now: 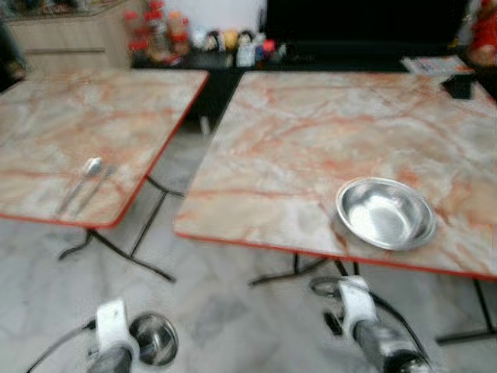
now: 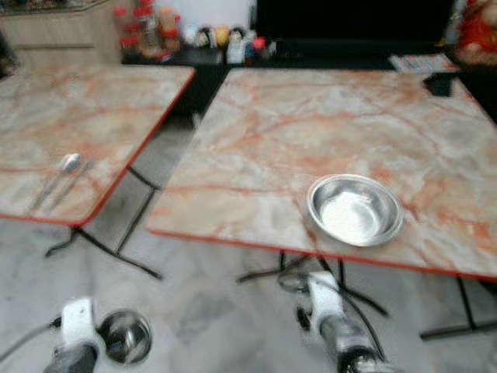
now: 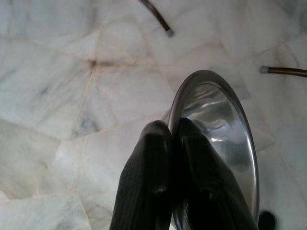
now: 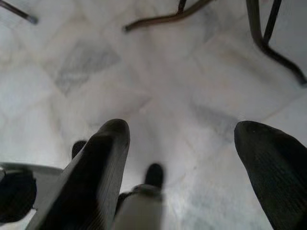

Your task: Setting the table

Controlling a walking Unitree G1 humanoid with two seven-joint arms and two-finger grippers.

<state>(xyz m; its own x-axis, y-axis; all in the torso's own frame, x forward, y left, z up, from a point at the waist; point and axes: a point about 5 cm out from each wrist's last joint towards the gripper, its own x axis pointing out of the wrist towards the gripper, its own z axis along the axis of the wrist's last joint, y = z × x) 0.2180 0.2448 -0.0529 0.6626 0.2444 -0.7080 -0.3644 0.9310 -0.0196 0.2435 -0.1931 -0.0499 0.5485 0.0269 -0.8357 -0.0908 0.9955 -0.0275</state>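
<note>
A steel bowl (image 1: pixel 386 212) sits near the front edge of the right marble-patterned table (image 1: pixel 311 140). A spoon (image 1: pixel 87 172) and a second utensil lie on the left table (image 1: pixel 46 132). My left gripper (image 3: pixel 170 128) hangs low over the floor, shut on the rim of a second steel bowl (image 3: pixel 225 129), which also shows beside my left wrist (image 1: pixel 154 339). My right gripper (image 4: pixel 182 134) hangs open over the floor with nothing between its fingers (image 4: pixel 103 158); its arm (image 1: pixel 373 326) shows below the right table's edge.
Both tables have red edges and thin black folding legs (image 1: pixel 124 252) on a pale marble floor (image 1: pixel 217 311). A gap runs between the tables. Bottles and jars (image 1: pixel 167 35) line a dark counter at the back. A dark object (image 1: pixel 460 85) lies at the right table's far corner.
</note>
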